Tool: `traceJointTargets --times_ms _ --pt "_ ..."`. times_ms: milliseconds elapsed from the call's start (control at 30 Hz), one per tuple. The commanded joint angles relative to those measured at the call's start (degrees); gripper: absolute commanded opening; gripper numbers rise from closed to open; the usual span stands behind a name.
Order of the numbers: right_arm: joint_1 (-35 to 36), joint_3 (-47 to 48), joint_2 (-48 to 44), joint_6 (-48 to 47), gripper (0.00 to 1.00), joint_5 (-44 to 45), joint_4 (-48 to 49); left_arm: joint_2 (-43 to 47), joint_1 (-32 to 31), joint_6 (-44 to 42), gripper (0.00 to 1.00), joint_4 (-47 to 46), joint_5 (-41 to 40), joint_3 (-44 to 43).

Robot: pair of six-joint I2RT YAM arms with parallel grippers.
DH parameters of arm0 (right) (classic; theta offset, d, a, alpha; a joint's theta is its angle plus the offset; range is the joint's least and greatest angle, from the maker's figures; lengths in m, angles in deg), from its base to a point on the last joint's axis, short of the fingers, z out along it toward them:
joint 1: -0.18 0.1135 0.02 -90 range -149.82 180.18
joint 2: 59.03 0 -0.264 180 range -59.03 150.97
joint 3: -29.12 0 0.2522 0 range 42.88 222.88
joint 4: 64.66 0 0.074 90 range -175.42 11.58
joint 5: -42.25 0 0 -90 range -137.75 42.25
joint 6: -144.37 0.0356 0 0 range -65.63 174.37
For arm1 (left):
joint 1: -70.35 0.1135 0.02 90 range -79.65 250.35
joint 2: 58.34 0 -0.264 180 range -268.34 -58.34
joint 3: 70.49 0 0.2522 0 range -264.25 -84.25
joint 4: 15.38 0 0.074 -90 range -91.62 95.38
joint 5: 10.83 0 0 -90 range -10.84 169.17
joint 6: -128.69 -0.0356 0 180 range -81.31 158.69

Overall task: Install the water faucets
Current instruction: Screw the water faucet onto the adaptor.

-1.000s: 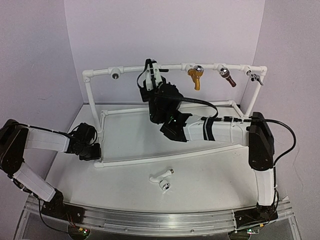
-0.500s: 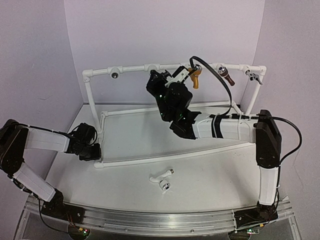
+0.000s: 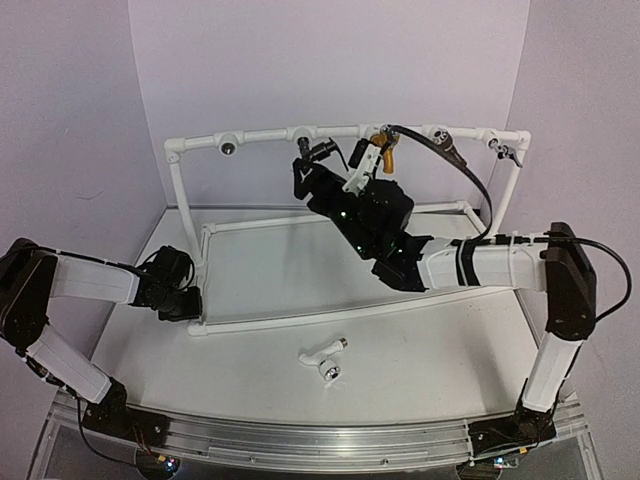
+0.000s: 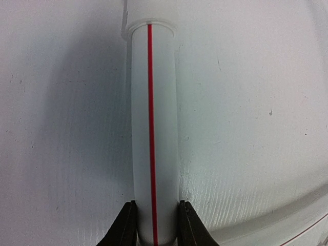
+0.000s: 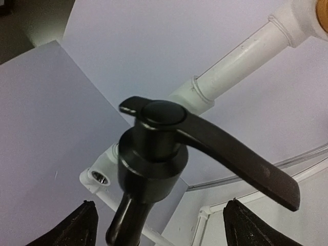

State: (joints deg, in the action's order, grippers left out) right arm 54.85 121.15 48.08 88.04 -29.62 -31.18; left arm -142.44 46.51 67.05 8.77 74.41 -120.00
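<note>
1. The left fingers (image 4: 127, 225) were clamped on the pipe frame (image 4: 151, 128). One fingertip pressed each side of a white tube with a red line along it.
2. In the top view that grip was at the near left corner of the frame's low rectangle, which lay on the counter (image 3: 420, 370).
3. The right arm reached up to the frame's raised back rail, and its right fingers (image 5: 84, 225) stood wide apart.
4. The black faucet (image 5: 154, 148) sat between those two fingertips with a clear gap on either side. Its round cap faced the wrist camera, and its thin lever handle ran down to the right.
5. From above, the black faucet hung just below the back rail, at a tee fitting near the rail's middle. It was seated in the fitting.
6. The white faucet (image 3: 323, 355) lay on its side on the counter, in front of the frame's near tube and well apart from both arms.
7. Further right along the rail hung a gold tap (image 3: 385, 152), then a brown tap (image 3: 450, 150), then a small grey tap (image 3: 503, 150).
8. An open socket (image 3: 228, 148) showed on the left part of the rail.
</note>
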Motion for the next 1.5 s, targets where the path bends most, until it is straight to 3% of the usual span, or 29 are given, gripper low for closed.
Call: traceJointTargets --times_ms 0,133,233,367,567,733,1167,1300,1467 --pt "0.17 -2.87 -8.56 -10.48 0.88 -11.94 -6.58 -1.41 -2.97 -1.99 0.0 -5.03 12.55 -0.55" --pt "1.85 -1.68 -11.94 -25.75 0.86 -15.64 -23.04 -1.23 -2.99 -1.99 0.0 -5.03 12.62 -0.46" --pt "5.47 0.99 -13.23 -49.65 0.85 -13.04 -34.38 -1.29 -2.99 -2.0 0.0 -5.03 12.69 -0.46" --pt "10.36 2.92 -12.84 -77.32 0.91 -2.16 -43.52 -1.33 -2.99 -2.12 0.0 -5.03 12.88 -0.46" --pt "11.07 8.65 -9.61 -101.98 0.93 11.43 -43.96 -1.19 -3.02 -2.05 0.0 -4.94 12.77 -0.38" --pt "10.62 10.34 -4.75 -126.16 0.96 19.76 -29.05 -1.54 -2.98 -2.1 0.0 -4.94 12.75 -0.62" --pt "4.15 22.88 8.02 -139.95 0.86 21.83 -14.9 -0.73 -2.98 -2.09 0.0 -4.99 12.64 -0.2" --pt "2.88 24.15 10.07 -142.64 0.79 22.6 -11.11 -0.52 -2.97 -2.08 0.0 -5.12 12.54 -0.07" --pt "2.05 24.45 11.61 -143.03 0.64 22.79 -8.78 -0.72 -2.98 -2.12 0.0 -5.04 12.5 -0.21"
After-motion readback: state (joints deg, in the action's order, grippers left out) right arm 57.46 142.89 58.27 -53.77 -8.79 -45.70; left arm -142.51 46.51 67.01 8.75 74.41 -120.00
